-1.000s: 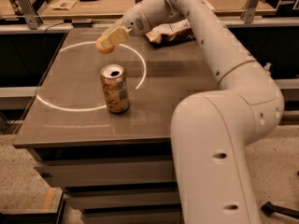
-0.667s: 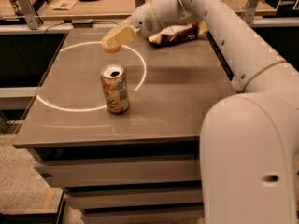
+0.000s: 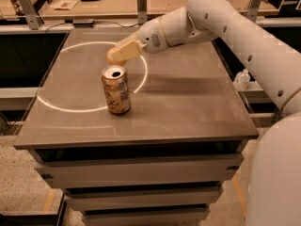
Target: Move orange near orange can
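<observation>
The orange can (image 3: 116,89) stands upright on the grey-brown table (image 3: 188,107), left of centre, silver top with a dark hole. My gripper (image 3: 118,54) reaches in from the right on the white arm (image 3: 221,18) and hangs just behind and above the can's top. It is shut on the orange (image 3: 112,57), a small round fruit that shows at the finger ends. The orange is held above the table, close behind the can and not touching it.
A white ring of light (image 3: 141,74) lies on the table around the can. A wooden bench (image 3: 113,1) with small items runs behind the table. A white bottle (image 3: 242,79) stands low at the right. The table's front edge is near.
My gripper has carried the orange down and forward, from the far part of the ring to just behind the can. The snack bag at the back is now hidden by the arm.
</observation>
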Robot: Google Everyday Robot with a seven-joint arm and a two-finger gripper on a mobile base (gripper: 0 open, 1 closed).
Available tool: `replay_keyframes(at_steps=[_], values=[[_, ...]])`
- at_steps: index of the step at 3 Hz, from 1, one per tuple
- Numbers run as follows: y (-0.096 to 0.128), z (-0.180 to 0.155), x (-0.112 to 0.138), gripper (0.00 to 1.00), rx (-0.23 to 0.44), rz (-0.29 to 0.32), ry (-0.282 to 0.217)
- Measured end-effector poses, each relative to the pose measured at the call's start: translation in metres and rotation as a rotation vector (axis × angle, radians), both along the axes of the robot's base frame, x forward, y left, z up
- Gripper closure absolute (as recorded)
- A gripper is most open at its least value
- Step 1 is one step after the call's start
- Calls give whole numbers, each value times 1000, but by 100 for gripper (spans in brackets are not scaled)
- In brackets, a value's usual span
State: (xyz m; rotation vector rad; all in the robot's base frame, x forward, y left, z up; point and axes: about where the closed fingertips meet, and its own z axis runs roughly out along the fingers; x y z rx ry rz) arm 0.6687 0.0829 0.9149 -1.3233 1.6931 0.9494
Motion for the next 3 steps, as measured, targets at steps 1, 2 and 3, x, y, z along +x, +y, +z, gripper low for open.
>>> replay_keyframes(at_steps=[1,2,3], values=[[-5,-18,-1,100,-11,-20,27],[-8,-24,-1,100,-17,-23,39],[-20,-34,-9,100,-22,-47,71]])
